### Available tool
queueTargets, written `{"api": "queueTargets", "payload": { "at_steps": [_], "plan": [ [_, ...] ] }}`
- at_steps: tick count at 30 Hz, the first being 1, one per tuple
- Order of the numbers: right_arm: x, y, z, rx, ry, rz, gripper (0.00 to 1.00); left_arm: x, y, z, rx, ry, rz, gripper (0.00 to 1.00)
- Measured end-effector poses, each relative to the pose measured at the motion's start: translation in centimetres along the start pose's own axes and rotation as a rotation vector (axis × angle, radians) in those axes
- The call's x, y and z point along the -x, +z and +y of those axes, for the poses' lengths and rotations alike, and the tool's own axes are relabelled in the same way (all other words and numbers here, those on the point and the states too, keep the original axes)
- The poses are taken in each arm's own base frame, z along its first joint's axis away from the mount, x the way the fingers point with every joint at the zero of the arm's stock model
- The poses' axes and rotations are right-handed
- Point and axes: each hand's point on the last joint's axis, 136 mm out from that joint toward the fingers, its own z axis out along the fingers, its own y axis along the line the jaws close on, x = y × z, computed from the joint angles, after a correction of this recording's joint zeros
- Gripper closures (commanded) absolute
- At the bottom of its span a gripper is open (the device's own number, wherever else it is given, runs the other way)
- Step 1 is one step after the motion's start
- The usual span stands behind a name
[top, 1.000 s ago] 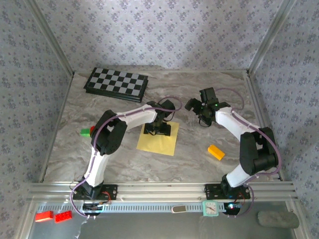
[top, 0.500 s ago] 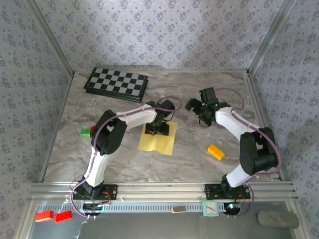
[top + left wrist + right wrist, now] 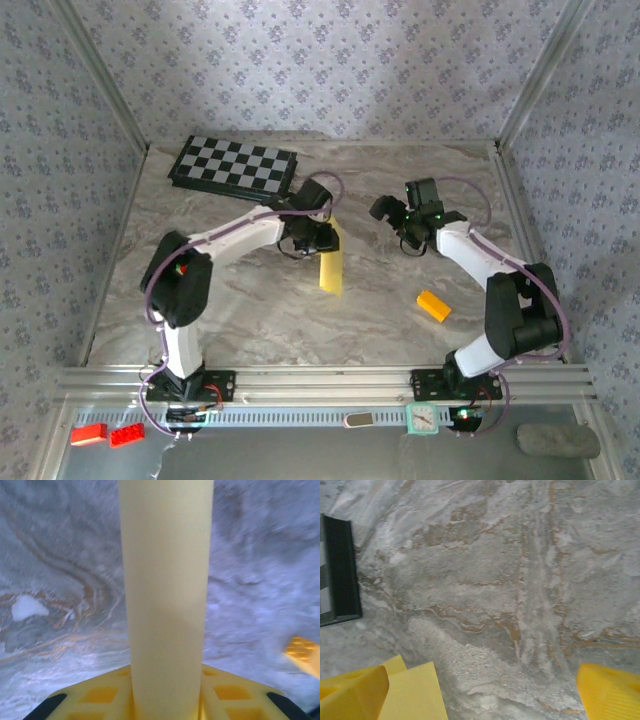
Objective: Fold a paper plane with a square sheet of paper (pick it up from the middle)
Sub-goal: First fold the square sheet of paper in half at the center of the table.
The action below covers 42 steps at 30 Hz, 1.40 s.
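**Top external first: sheet is up, every fold is left**

Top external: my left gripper (image 3: pixel 312 238) pinches the square sheet of paper (image 3: pixel 331 265) by its middle. It hangs as a narrow yellow drape over the middle of the table (image 3: pixel 250 310). I cannot tell whether its lower end touches the surface. The pick-up looks done. I see no plane crease, so I judge that all the folding remains. My left arm reaches far and to the right, bent at the elbow. My right gripper (image 3: pixel 385 210) hovers just right of the sheet, the forearm angled left from a bent elbow.

Left wrist: the sheet runs up the middle between my pads (image 3: pixel 95 696), which press on it. An orange block (image 3: pixel 302 652) lies to the right.

Right wrist: my fingers (image 3: pixel 352 692) stand spread wide with nothing between them. The sheet's edge shows beside the left one, and the checkerboard (image 3: pixel 340 570) lies at the left.
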Motion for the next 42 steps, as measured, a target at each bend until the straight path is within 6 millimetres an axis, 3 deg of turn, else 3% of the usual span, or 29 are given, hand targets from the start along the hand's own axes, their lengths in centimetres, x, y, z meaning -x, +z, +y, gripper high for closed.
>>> {"api": "queueTargets", "payload": {
  "at_steps": [3,9,16,21,32,42],
  "plan": [
    [-0.4,0.1,1.0,0.071,-0.022,0.016,0.09,1.2,-0.2,0.2,-0.102,-0.053,-0.020,0.73],
    [-2.0,0.5,3.7,0.222,-0.076,0.093,0.26,1.6,1.6,2.8,-0.127,-0.127,0.003,0.76],
    [-7.3,3.3,4.5,0.255,-0.149,0.271,0.56,1.1,3.3,5.0,-0.085,-0.133,0.032,0.80],
    [-10.3,4.9,4.9,0.237,-0.192,0.360,0.68,1.1,3.6,5.7,-0.068,-0.117,0.033,0.80],
    [-13.5,7.4,5.6,0.182,-0.243,0.465,0.77,0.6,4.7,6.8,-0.035,-0.100,0.056,0.79],
    [-14.8,8.8,3.6,0.085,-0.230,0.518,0.82,0.4,4.7,7.4,-0.007,-0.098,0.063,0.74]
  ]
}}
